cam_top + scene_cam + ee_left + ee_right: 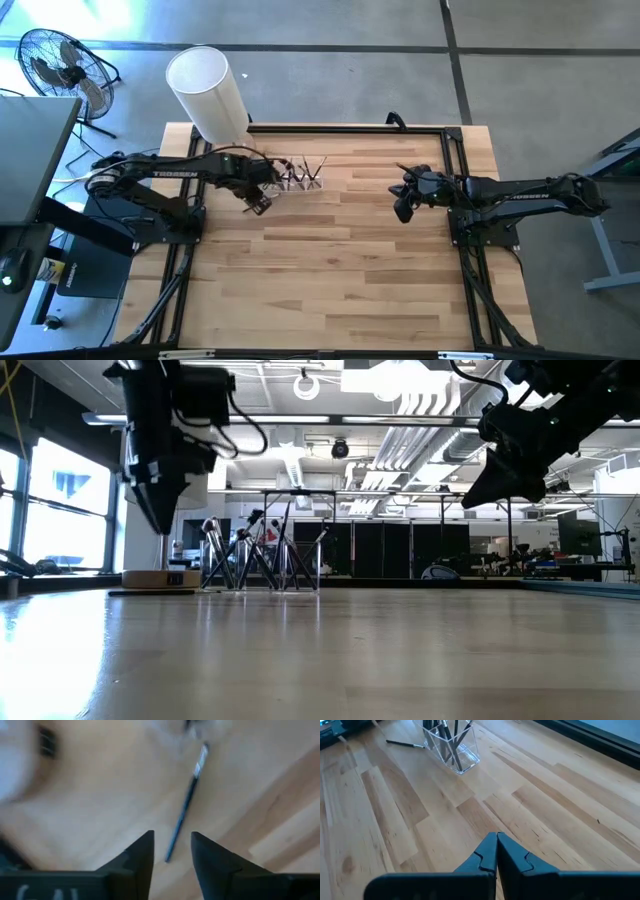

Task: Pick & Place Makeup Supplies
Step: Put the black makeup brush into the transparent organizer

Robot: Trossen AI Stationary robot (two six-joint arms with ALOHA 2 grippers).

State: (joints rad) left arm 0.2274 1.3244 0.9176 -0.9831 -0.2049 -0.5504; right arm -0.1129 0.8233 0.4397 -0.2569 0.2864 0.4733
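**Brush Lies Loose on Table Under Left Arm's Parted Fingers**

Bare pale wood planks of the butcher-block table (330, 270) fill the foreground, with both dark arms working over its far half. Left gripper (171, 851) hovers above the table near the far left, its two dark fingers (141, 854) spread apart and holding nothing. Directly beneath the gap between them lies a thin dark-handled makeup brush (184, 812) with a silvery ferrule, flat on the wood and touching neither finger. Just beside that gripper stands a small clear plastic holder (451, 749), upright, with several more slim brushes (446, 735) leaning in it at different angles. The right wrist view shows the loose dark brush lying on the table near the holder's side, apart from it. Right gripper (496, 851) hangs above the table's right half, well apart from the holder, its fingers pressed together with nothing between them. A tall white cylinder (207, 92) stands at the table's far left corner, and a black floor fan (58, 65) sits on the floor beyond it.
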